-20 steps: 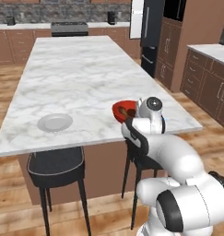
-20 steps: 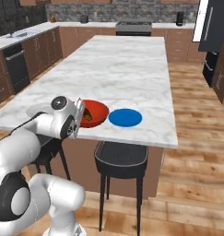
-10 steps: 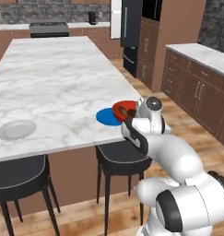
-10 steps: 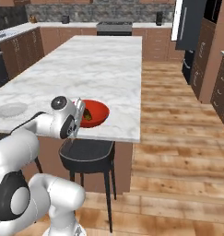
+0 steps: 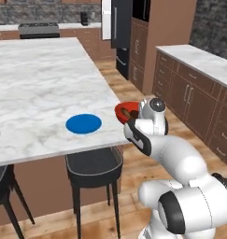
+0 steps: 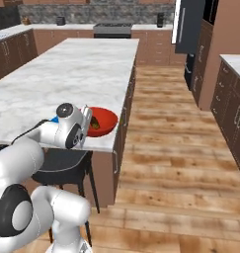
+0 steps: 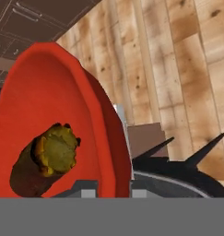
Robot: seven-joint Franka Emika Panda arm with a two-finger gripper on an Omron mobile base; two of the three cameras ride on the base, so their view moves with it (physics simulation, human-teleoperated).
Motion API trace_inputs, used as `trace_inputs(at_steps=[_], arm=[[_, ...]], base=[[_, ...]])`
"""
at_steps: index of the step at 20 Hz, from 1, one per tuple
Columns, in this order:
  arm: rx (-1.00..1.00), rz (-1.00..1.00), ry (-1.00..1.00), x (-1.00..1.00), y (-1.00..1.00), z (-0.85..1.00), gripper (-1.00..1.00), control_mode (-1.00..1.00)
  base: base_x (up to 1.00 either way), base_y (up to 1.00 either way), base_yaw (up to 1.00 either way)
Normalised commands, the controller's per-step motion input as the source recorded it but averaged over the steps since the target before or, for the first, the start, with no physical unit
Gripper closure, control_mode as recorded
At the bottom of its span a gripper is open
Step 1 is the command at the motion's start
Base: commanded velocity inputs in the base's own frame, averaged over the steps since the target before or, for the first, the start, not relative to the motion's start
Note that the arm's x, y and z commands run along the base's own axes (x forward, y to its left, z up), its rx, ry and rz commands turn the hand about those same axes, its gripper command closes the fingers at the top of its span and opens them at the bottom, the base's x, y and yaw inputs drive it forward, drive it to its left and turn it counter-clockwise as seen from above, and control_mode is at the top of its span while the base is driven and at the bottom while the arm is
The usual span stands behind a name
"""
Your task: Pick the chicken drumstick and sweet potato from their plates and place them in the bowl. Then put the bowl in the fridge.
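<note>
We see our gripper (image 7: 114,190) clamped on the rim of the glossy red bowl (image 7: 49,124), held off the marble island's (image 5: 40,93) near right corner; a knobbly brown food piece (image 7: 44,161) lies inside. The flat blue plate (image 5: 83,123) sits left.

Marble island counter (image 5: 40,88) in front of me.
I see the blue plate (image 5: 83,124) lying flat on it, near its front edge.

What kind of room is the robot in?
A kitchen, it looks like: a long marble island counter with stools, a stove at the back, and a tall black fridge among brown cabinets.
</note>
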Motion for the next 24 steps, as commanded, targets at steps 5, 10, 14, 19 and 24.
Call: trace_inputs(at_steps=[5, 10, 14, 19, 24], arm=[[0.0, 0.0, 0.0, 0.0, 0.0, 0.0, 1.0, 1.0], [0.0, 0.0, 0.0, 0.0, 0.0, 0.0, 1.0, 1.0], [0.0, 0.0, 0.0, 0.0, 0.0, 0.0, 1.0, 1.0], [0.0, 0.0, 0.0, 0.0, 0.0, 0.0, 1.0, 1.0], [0.0, 0.0, 0.0, 0.0, 0.0, 0.0, 1.0, 1.0]], base=[[0.44, -0.59, 0.0], [0.51, -0.55, 0.0], [0.58, -0.57, 0.0], [0.58, -0.59, 0.0], [0.63, -0.55, 0.0]])
